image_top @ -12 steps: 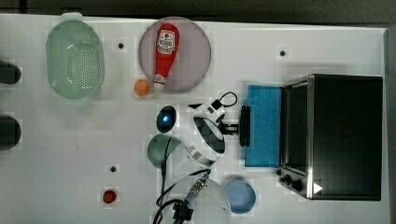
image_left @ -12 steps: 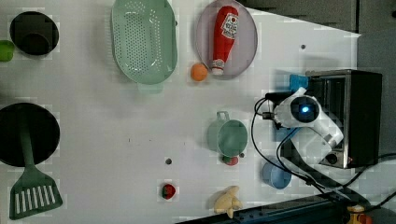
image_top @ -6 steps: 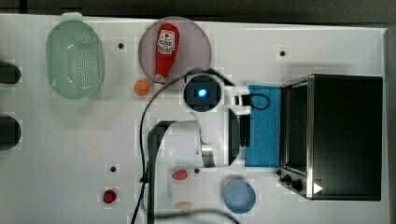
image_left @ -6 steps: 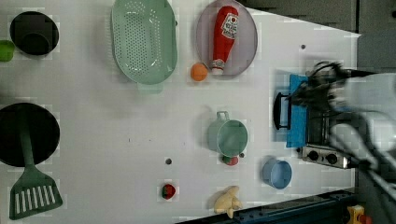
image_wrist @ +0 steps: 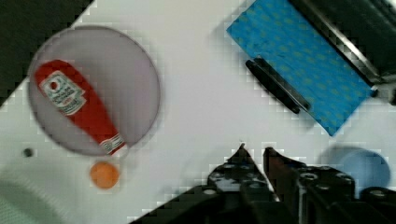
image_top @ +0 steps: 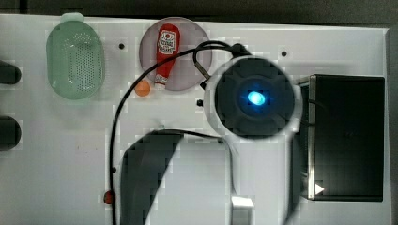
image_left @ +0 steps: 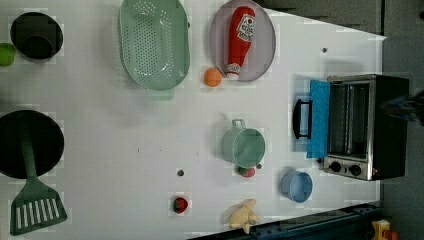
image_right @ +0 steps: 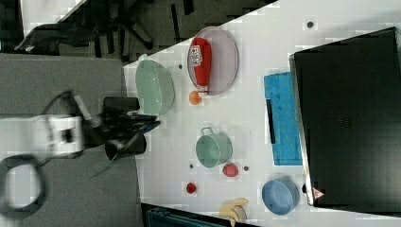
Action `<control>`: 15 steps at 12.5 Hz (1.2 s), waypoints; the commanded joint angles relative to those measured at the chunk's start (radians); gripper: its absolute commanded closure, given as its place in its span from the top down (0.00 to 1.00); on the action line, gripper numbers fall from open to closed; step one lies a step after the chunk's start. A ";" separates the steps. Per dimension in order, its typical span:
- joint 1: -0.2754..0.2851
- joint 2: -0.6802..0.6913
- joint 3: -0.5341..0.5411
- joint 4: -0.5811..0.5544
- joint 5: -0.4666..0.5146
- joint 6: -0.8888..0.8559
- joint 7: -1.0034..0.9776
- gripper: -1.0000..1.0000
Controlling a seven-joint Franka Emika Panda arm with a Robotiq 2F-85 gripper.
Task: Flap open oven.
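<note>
Your oven [image_left: 367, 127] sits at the left view's right edge of the white table [image_left: 125, 165], and its blue door [image_left: 319, 119] is folded down flat onto the table with the dark handle [image_left: 298, 119] at its outer edge. You can look straight into the open cavity in the left view, with two small black knobs beside it on the silver front.

Your tool [image_wrist: 254, 156] is up in the air, well clear of the oven. In the wrist view its two dark fingertips [image_wrist: 239, 156] stand close together with a narrow gap between them, and nothing is between them; the blue door and its handle lie on the table far from the tips. In the top view the arm's round wrist housing [image_top: 253, 98] with a blue light covers the door area just beside the oven's black top.

On the rest of the table you have a ketchup bottle [image_left: 239, 40] lying on a grey plate [image_left: 265, 30], with a small orange ball [image_left: 213, 77] just beside the plate. A green colander [image_left: 154, 44] sits next to the plate. A small green pot [image_left: 244, 146] stands near the middle, a red item touching its rim side, and a blue bowl [image_left: 296, 186] sits near the oven's knob end. A black pan and a green spatula [image_left: 32, 200] lie at the left view's left.
</note>
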 commanded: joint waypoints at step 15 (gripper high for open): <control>-0.009 0.004 -0.010 0.119 0.021 -0.188 0.097 0.18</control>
